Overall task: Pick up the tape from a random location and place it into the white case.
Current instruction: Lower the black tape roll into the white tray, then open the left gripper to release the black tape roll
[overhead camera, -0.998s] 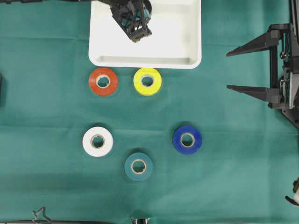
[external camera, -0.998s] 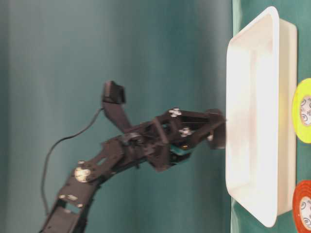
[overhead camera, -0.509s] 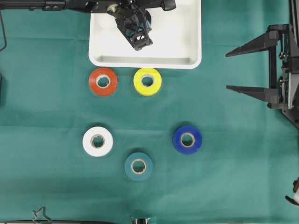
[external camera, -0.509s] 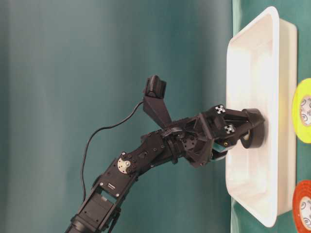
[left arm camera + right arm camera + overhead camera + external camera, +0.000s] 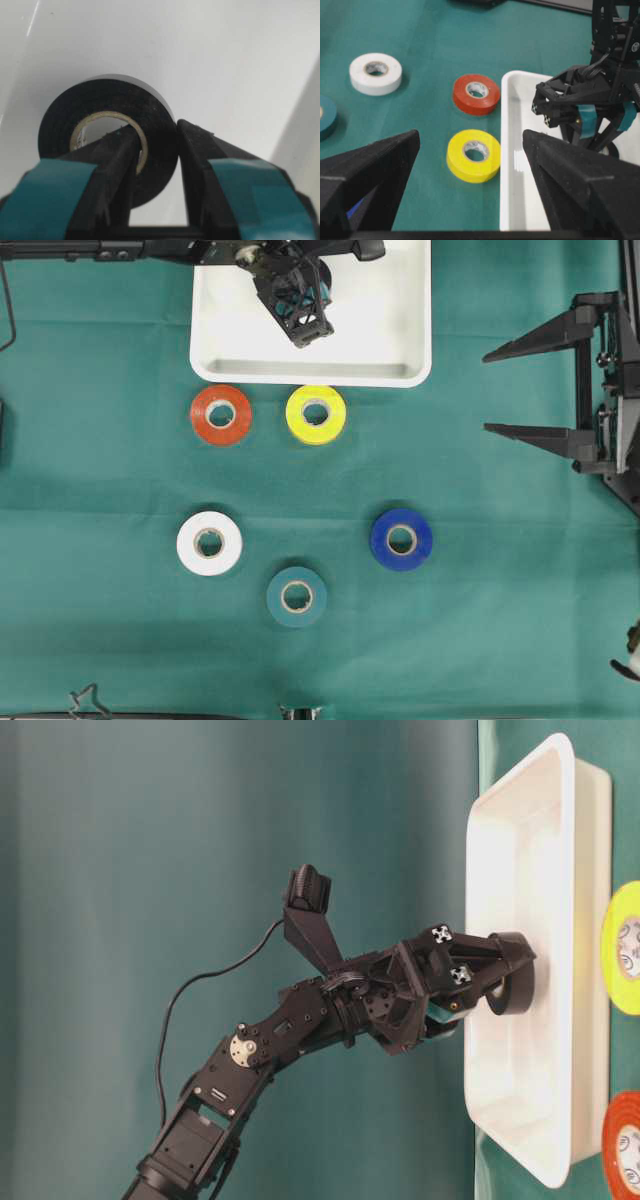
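The left gripper is low inside the large shallow white plastic case, which lies at the far edge of the green cloth-covered tabletop. Its fingers have teal tape on them. One finger goes through the hole of the black tape roll and the other is on the outside of it; the roll is about flat at the case floor. If the jaws press the roll or are already loose, I cannot tell. From above, the gripper hides this roll almost fully.

The right gripper is at the right edge of the tabletop, with jaws wide apart and nothing between them.

On the cloth lie an orange-red tape roll, a yellow tape roll, a white tape roll, a blue tape roll and a teal tape roll. No writing can be read on any roll.
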